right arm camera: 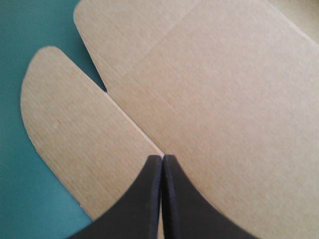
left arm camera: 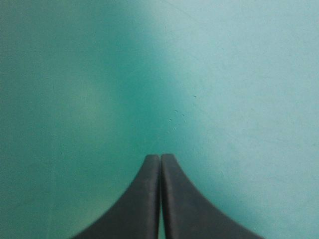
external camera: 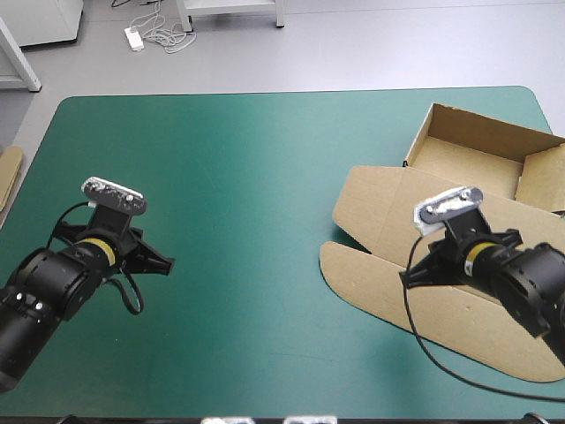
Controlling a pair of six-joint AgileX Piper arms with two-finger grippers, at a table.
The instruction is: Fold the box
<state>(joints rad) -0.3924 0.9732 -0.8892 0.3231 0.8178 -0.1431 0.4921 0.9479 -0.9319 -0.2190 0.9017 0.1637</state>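
Right gripper (right arm camera: 162,158): fingers pressed together, gripping nothing, tip over the crease between a rounded flap and the lid panel of the brown box (external camera: 388,208). Box on the table's right side, tray walls raised at the far end, lid flat. Left gripper (left arm camera: 160,158) likewise closed, empty, above bare teal-green cover (external camera: 265,194). More board (external camera: 9,172) at the left edge.

Box (external camera: 380,212) partly beyond the edge, partly under right hand (external camera: 413,276)
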